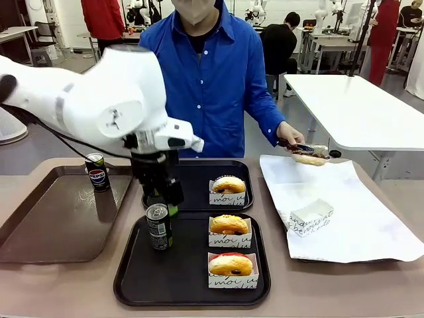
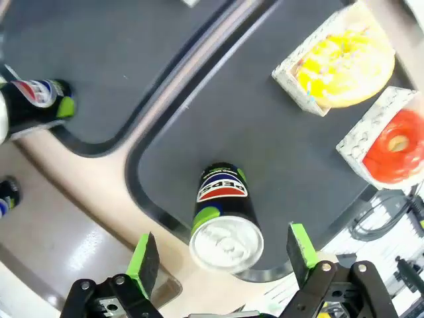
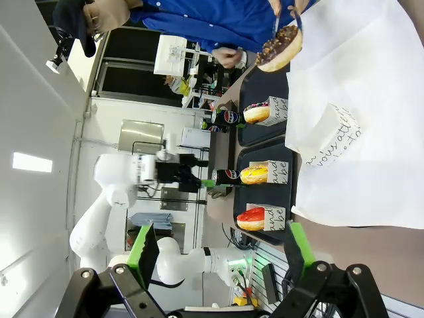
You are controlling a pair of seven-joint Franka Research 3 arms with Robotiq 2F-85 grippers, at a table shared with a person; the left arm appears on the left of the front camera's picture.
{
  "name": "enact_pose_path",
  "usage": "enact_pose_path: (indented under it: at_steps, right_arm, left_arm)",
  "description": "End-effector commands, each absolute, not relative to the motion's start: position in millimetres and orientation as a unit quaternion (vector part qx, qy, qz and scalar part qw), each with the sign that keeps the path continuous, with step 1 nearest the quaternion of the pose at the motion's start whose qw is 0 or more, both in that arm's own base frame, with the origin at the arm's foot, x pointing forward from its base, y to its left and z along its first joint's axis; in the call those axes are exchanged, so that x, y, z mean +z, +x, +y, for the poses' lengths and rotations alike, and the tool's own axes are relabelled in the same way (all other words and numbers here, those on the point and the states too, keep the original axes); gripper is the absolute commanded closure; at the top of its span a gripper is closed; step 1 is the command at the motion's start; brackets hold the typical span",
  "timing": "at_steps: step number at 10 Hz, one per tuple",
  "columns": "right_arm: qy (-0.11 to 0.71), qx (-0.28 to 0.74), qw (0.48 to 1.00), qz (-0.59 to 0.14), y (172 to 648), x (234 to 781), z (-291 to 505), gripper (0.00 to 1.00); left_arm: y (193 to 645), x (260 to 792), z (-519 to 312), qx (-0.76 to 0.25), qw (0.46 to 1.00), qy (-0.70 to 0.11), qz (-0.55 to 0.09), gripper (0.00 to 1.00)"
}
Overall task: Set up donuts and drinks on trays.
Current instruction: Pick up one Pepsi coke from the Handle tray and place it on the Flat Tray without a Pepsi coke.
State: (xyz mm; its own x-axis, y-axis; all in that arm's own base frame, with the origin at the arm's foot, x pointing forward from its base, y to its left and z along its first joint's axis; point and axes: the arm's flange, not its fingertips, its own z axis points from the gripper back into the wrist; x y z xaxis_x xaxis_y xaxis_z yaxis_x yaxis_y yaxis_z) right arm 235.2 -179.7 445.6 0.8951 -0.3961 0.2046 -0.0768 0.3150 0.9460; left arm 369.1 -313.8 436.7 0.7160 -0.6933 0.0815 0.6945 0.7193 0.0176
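My left gripper (image 1: 163,201) hangs open just above a black Pepsi can (image 1: 159,226) that stands at the left of the near black tray (image 1: 132,278). In the left wrist view the can (image 2: 224,218) rises between my open left gripper (image 2: 222,255), whose green pads stand clear of it. A yellow donut (image 1: 228,225) and a red-iced donut (image 1: 230,265) sit in paper sleeves on that tray. The far tray (image 1: 199,173) holds one sleeved donut (image 1: 228,185). My right gripper (image 3: 220,255) is open and holds nothing.
At the left a long brown tray (image 1: 40,225) carries another can (image 1: 97,171). A person in a blue shirt holds a chocolate donut (image 1: 309,158) in tongs over white paper (image 1: 358,212), where an empty sleeve (image 1: 311,217) lies. One more can (image 2: 33,99) stands by the far tray's corner.
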Motion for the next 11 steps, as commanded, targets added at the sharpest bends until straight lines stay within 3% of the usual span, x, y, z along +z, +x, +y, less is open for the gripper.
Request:
enact_pose_path:
  at_steps: [1,6,11]
  right_arm:
    - [0.582,-0.096,0.779,-0.212,235.8,445.4,-180.3,0.0]
    - [0.582,-0.096,0.779,-0.212,235.8,445.4,-180.3,0.0]
    - [0.582,-0.096,0.779,-0.212,235.8,445.4,-180.3,0.0]
  left_arm:
    - [375.4,481.4,-283.7,-0.346,0.936,-0.023,-0.064,0.0]
    - [407.3,526.9,-143.9,-0.233,0.969,-0.01,-0.081,0.0]
    - [444.9,484.7,-26.2,-0.11,0.991,-0.019,-0.071,0.0]
